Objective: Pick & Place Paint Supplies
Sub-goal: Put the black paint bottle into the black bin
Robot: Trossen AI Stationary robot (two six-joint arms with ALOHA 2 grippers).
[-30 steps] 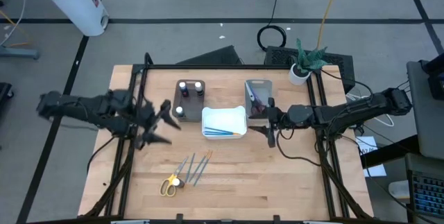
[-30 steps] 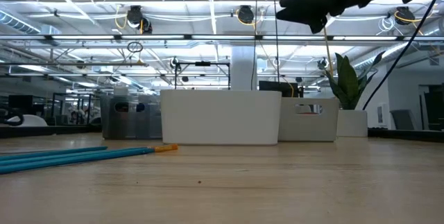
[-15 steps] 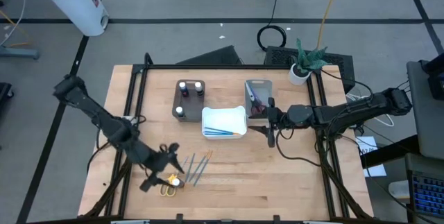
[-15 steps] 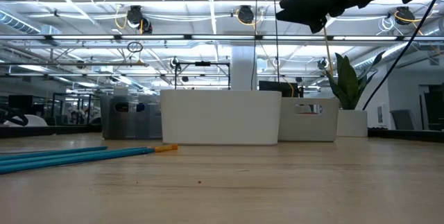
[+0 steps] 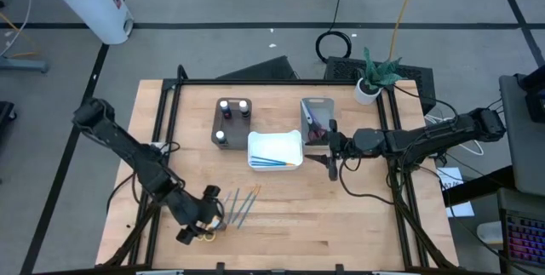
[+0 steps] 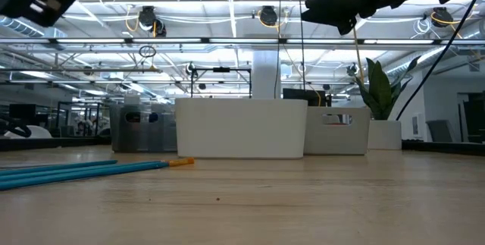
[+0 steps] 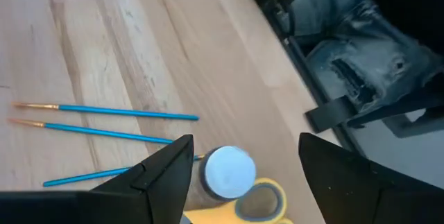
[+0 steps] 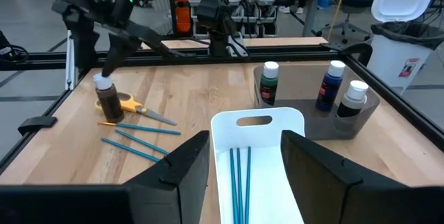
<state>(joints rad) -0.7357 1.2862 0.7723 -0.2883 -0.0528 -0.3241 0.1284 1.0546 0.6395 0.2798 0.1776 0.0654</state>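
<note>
A small dark paint bottle with a white cap (image 7: 227, 171) stands upright on the table near its near-left part, next to yellow-handled scissors (image 7: 265, 200) and three thin blue brushes (image 7: 111, 123). My left gripper (image 7: 251, 168) is open and tipped down over it, one finger on either side of the bottle, touching nothing. The right wrist view shows the same bottle (image 8: 107, 99) under the left arm. My right gripper (image 5: 331, 151) waits open, high beside the white tray.
A brown tray (image 5: 230, 105) holds three bottles at the far side. Beside it a white tray (image 8: 257, 120) holds blue brushes, and a grey tray (image 5: 317, 103) holds scissors. A potted plant (image 5: 370, 83) stands at the far right corner. Black frame rails run along the table's sides.
My left gripper has swung from the table's left-middle toward the near edge and sunk, tipping from near level to slanting downward. It now stands over the bottle beside the yellow scissors. No object has moved.
</note>
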